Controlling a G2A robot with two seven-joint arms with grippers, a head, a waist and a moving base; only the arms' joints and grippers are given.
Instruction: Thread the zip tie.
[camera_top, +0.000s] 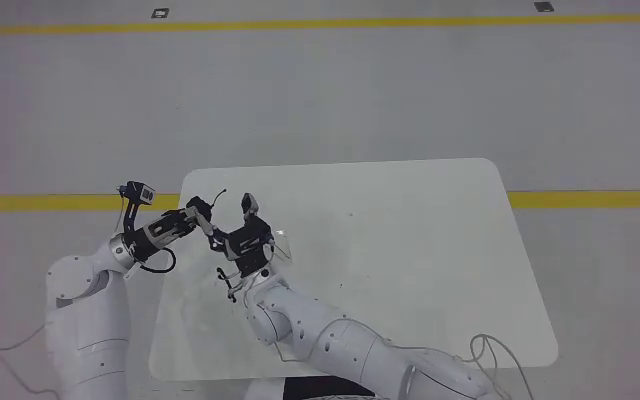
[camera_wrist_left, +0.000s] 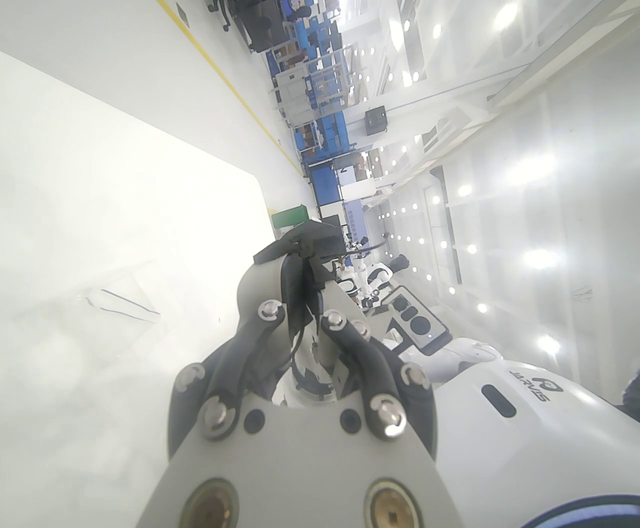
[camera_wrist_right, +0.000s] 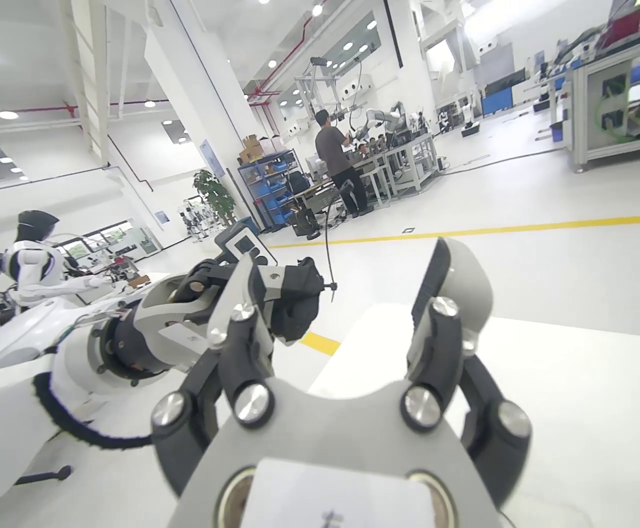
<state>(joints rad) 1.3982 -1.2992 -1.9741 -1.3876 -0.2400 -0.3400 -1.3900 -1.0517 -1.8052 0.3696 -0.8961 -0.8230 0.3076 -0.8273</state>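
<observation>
The left gripper (camera_wrist_left: 302, 242) pinches the black zip tie (camera_wrist_right: 327, 250) over the left edge of the white table (camera_top: 400, 250). The right gripper (camera_wrist_right: 345, 285) beside it is spread. Yellow lines (camera_top: 320, 24) cross the pale floor (camera_top: 400, 100), with shelves (camera_wrist_right: 270, 185) beyond.

Left hand (camera_wrist_right: 300, 285) just beside right hand (camera_wrist_right: 345, 255)

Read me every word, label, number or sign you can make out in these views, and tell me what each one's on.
White arm casing: a maker's logo and name, brand print, not quoted.
White sticker on the right wrist mount: mark too blurred to read.
Blue wall poster: too small to read.
Zip tie and table: no print.
</observation>
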